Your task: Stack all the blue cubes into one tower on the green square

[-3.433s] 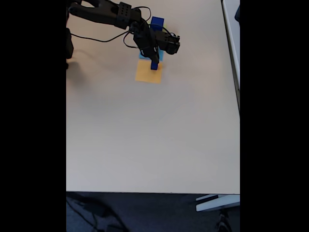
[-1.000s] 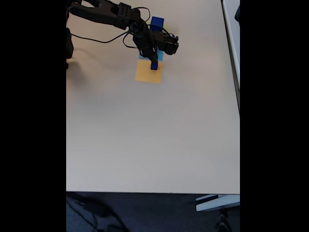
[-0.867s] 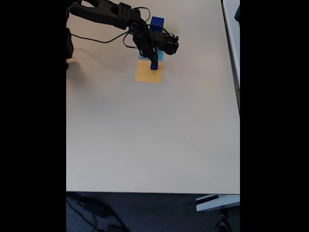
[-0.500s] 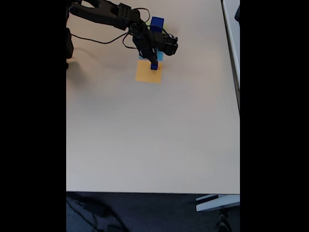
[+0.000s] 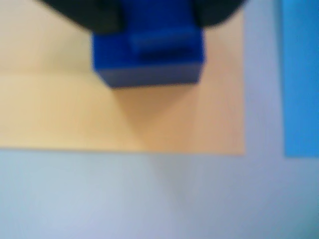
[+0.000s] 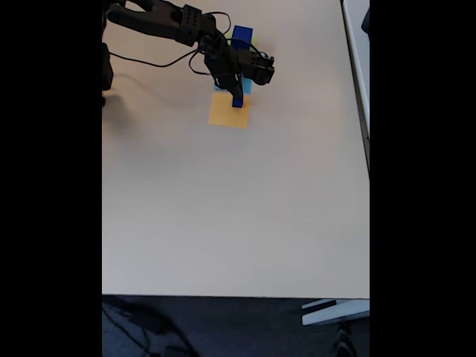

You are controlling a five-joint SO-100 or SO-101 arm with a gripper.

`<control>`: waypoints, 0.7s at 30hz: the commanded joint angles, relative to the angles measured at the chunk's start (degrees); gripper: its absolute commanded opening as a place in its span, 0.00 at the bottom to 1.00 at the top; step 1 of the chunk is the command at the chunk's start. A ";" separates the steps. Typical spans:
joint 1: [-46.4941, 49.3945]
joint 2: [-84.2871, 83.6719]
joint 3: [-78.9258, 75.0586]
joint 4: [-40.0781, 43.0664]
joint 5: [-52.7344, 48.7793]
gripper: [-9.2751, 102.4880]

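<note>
Your fingers (image 5: 154,20) pinch a small blue cube (image 5: 149,59) over the orange square (image 5: 65,109), near its edge facing the light-blue square (image 5: 301,74). In the fixed view, a larger blue cube (image 6: 242,35) stands behind the arm (image 6: 178,22) on the table (image 6: 238,208).

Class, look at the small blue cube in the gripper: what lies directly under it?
Under the small blue cube the wrist view shows the flat orange square. Whether the cube touches the square or hangs above it cannot be told; the patch beneath it is covered.
</note>
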 commanded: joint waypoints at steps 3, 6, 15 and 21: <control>0.26 4.39 -0.26 -1.05 -0.09 0.13; 0.26 4.48 -0.26 -1.05 -0.18 0.13; -0.88 4.66 -4.48 2.72 -0.35 0.15; -1.41 4.39 -7.91 4.92 -0.26 0.16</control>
